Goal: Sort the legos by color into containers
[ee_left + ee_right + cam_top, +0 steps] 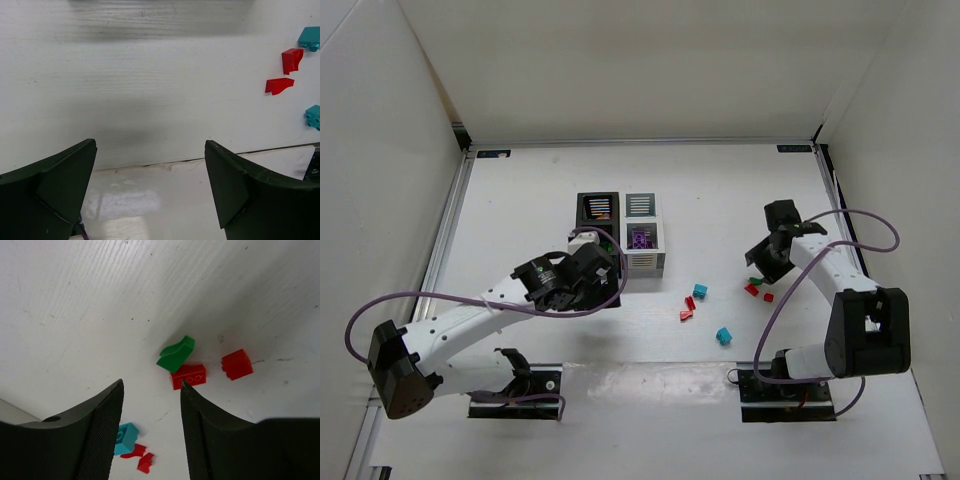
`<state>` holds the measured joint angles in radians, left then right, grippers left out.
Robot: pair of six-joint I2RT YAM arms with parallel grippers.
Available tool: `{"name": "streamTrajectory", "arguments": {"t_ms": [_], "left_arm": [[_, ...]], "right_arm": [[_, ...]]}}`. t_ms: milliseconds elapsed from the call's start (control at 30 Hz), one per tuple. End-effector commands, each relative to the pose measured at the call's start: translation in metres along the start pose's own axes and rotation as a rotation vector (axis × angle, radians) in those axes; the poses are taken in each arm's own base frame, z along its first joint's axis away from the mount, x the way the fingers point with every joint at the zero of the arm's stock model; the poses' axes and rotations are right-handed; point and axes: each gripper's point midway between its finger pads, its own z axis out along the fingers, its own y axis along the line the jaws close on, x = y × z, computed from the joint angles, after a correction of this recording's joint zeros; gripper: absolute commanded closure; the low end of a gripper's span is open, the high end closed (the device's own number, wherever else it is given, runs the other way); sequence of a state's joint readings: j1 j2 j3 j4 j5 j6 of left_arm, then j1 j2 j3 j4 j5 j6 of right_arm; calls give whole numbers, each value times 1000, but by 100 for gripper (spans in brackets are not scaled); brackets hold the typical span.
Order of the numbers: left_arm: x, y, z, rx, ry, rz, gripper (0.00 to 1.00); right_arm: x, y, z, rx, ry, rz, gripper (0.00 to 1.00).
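both pincers are spread and hold nothing. the right pincer (151, 390) hangs low over the tabletop (75, 300), jaws about half open, with a green lego (176, 354) just ahead of the gap. that piece seems to touch a red brick (189, 376), and a smaller red cube (236, 364) sits just beside them, apart. the left pincer (150, 150) is likewise parted and empty, up by the near-left corner of the containers (645, 262), with bare tabletop below it. the other loose legos lie between the two arms: two red slopes (279, 85) near each other, with teal bricks (723, 335) on either side of them. purple pieces (641, 238) already lie in the near-right bin; what the far-left black bin holds is too small to tell

these legos should be very light, hard and smooth, so one will likely skid or flip if a single finger nudges it before the other closes. the green one has a curved top that would squirt out of a pinch, so i would take it low down across its flat side walls, with the jaws square to them. the red brick against it may get dragged along or block one finger, so coming in from the free side looks safer
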<state>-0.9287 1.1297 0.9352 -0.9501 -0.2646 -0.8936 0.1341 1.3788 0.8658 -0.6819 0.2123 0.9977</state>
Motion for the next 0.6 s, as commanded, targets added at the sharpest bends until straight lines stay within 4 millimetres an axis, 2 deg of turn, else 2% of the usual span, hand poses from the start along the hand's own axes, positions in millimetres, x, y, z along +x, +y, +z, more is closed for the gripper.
{"name": "streamTrajectory", "arguments": {"t_ms": [0,100,133,200,267,500,567], "left_arm": [[3,-7,0,50,6,-34,0],[5,-7,0,49,20,-33,0],[5,-6,0,43,25,-25,0],[4,-6,-2,39,28,-24,0],[3,-5,-4,41,23,-13,0],[-3,-2,-2,51,13,15,0],[-9,-6,-2,68,5,23,0]], "right_arm": [[1,16,-4,-51,40,163,48],[14,26,-10,-68,19,202,48],[12,22,-8,-39,-35,201,48],[14,21,-5,-32,-44,268,48],[6,18,0,-30,-51,317,48],[2,10,-2,-16,-47,308,48],[0,2,-3,16,-59,285,48]]}}
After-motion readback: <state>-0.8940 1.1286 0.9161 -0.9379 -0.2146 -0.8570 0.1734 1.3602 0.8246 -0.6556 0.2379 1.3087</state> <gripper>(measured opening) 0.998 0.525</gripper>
